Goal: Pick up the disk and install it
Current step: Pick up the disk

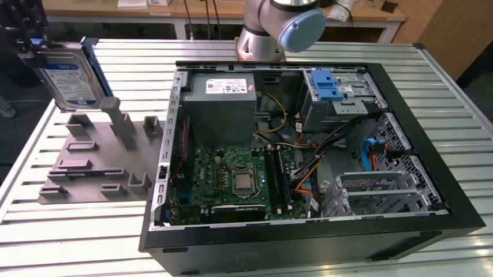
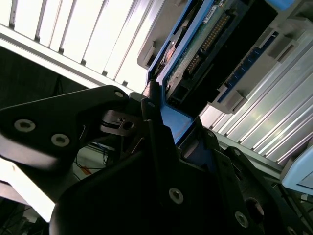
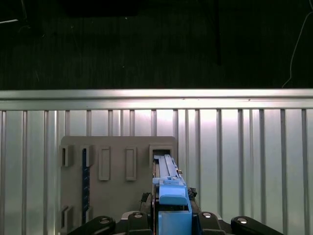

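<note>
The disk is a silver drive with a white-and-blue label and a blue rail frame. It hangs upright at the exterior view's far left, above the back of the grey holder plate. My gripper is shut on its upper end. In the first wrist view the blue-framed edge of the disk runs out from between my gripper, over the slotted holder plate. In the second wrist view the black fingers clamp the blue frame, and the disk's circuit-board side faces the camera.
An open computer case lies on the slatted aluminium table, to the exterior view's right of the holder. Inside are a grey power supply, a motherboard, loose cables and a drive cage with a blue latch. The arm's base stands behind the case.
</note>
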`<state>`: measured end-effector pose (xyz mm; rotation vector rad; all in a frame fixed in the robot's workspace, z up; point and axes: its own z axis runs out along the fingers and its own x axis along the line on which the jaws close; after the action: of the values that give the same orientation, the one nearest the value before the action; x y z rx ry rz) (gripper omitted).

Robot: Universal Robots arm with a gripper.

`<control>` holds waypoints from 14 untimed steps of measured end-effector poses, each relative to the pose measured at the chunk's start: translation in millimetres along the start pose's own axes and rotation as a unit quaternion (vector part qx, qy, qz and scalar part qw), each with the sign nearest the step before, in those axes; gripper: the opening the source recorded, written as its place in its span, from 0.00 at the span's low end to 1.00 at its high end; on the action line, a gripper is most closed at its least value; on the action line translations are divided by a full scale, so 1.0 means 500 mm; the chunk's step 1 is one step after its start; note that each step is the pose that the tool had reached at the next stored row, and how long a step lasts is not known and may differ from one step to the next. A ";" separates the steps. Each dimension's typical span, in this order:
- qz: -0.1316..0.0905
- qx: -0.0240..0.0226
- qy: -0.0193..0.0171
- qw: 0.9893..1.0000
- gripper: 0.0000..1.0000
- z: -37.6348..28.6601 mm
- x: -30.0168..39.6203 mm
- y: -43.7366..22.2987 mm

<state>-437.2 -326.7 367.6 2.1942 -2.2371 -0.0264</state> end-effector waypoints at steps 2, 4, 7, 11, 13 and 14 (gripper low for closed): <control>0.000 0.000 0.000 1.000 0.36 -0.002 0.000 0.000; 0.000 0.000 0.000 1.000 0.36 -0.003 0.000 0.000; 0.000 0.000 0.000 1.000 0.36 -0.006 0.000 0.000; 0.000 0.000 0.000 1.000 0.36 -0.010 0.000 0.000; 0.000 0.000 0.000 1.000 0.36 -0.012 0.000 0.000; 0.000 0.000 0.000 1.000 0.36 -0.014 0.000 0.000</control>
<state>-437.1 -326.7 374.5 2.1946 -2.2375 -0.0273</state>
